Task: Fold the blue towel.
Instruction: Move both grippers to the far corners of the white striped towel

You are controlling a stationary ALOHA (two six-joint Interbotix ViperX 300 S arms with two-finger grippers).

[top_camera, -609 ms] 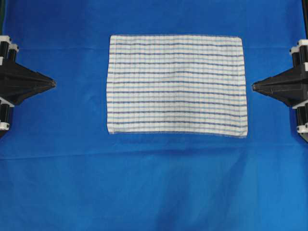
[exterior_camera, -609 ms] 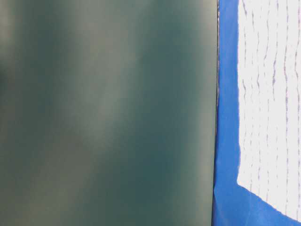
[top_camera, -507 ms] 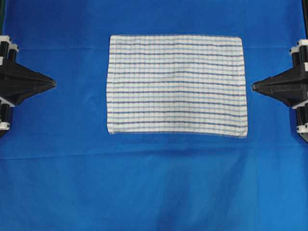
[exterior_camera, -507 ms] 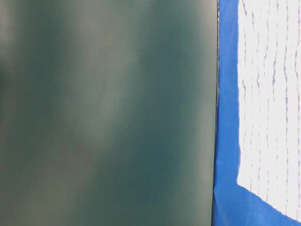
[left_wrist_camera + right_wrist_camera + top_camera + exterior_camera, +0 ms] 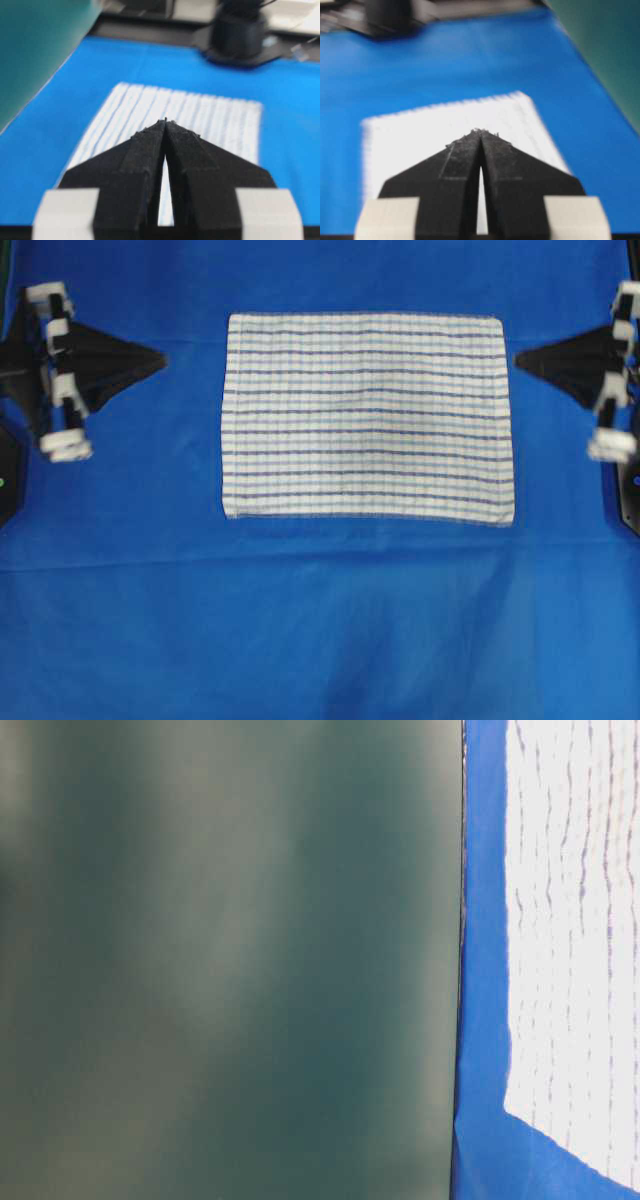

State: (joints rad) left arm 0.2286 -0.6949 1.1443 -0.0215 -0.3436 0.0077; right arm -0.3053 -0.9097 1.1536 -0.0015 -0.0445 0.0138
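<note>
The blue towel (image 5: pixel 366 418), white with thin blue stripes in a faint check, lies flat and unfolded in the upper middle of the overhead view; it shows too as the blue towel (image 5: pixel 200 120), the blue towel (image 5: pixel 445 130) and the blue towel (image 5: pixel 575 930). My left gripper (image 5: pixel 162 358) is shut with nothing in it and points at the towel's upper left edge, a short gap away. My right gripper (image 5: pixel 518 360) is shut and empty too, just off the towel's upper right edge. The tips meet in both wrist views: left gripper (image 5: pixel 165 121), right gripper (image 5: pixel 480 131).
A large plain blue cloth (image 5: pixel 320 630) covers the whole table, with soft creases toward the front. A dark green panel (image 5: pixel 230 960) fills most of the table-level view. The other arm's black base (image 5: pixel 240 35) stands beyond the towel's far end.
Both grippers have moved toward the far side of the table and slightly inward, the left tip nearer the towel's upper left edge, the right nearer its upper right corner. The towel has not moved.
</note>
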